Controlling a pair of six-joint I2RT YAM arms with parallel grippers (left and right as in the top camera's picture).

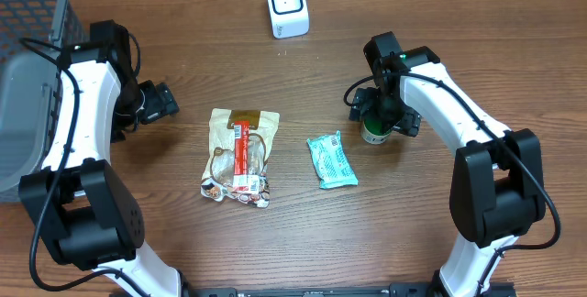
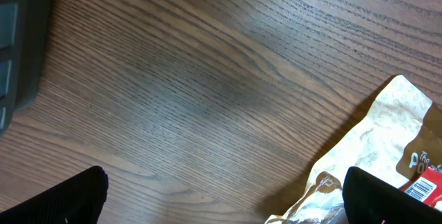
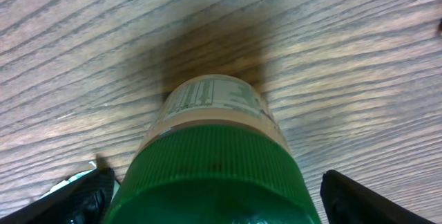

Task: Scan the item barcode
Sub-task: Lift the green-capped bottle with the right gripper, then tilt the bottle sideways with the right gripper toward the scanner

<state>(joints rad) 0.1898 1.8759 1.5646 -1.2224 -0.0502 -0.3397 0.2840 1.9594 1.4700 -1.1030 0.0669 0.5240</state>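
A small bottle (image 1: pixel 374 133) with a green ribbed cap (image 3: pixel 210 172) and a white label stands upright on the wooden table. My right gripper (image 3: pixel 217 198) hovers over it, open, with a finger on each side of the cap and a gap on both sides. The white barcode scanner (image 1: pixel 286 5) stands at the far middle of the table. My left gripper (image 1: pixel 165 103) is open over bare wood, left of a crinkled snack bag (image 1: pixel 237 155). The bag's corner (image 2: pixel 373 148) shows beside the left gripper's right finger.
A red bar (image 1: pixel 240 150) lies on the snack bag. A teal packet (image 1: pixel 331 160) lies left of the bottle. A grey mesh basket (image 1: pixel 27 68) fills the far left edge, and its dark wall (image 2: pixel 17 37) shows in the left wrist view.
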